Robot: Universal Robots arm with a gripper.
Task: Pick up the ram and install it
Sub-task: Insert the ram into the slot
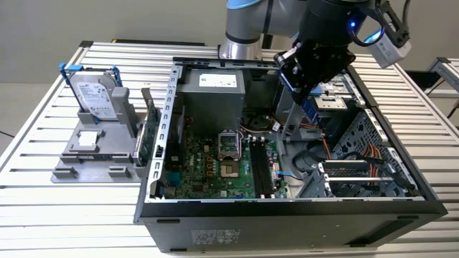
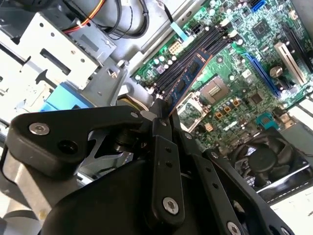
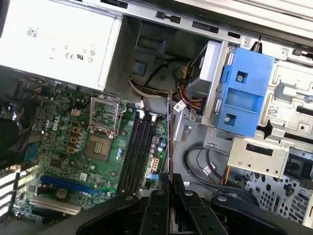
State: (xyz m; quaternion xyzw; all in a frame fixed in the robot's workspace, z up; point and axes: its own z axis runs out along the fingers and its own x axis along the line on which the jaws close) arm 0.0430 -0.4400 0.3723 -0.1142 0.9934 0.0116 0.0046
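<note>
Grips the ram point(image 2: 190, 77) around its middle with the gripper point(image 2: 162, 111), jaws clenched on the stick. Hangs inside the open computer case point(image 1: 287, 215) above the motherboard point(image 3: 63, 147), the ram near the black memory slots point(image 3: 137, 147) yet apart from them. Stands well apart from the silver hard drive point(image 1: 93, 94), upright in a grey stand point(image 1: 123, 110) outside the case, at the exterior view's left

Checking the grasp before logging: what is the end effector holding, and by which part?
The ram, pinched around its middle by the end effector.
</note>
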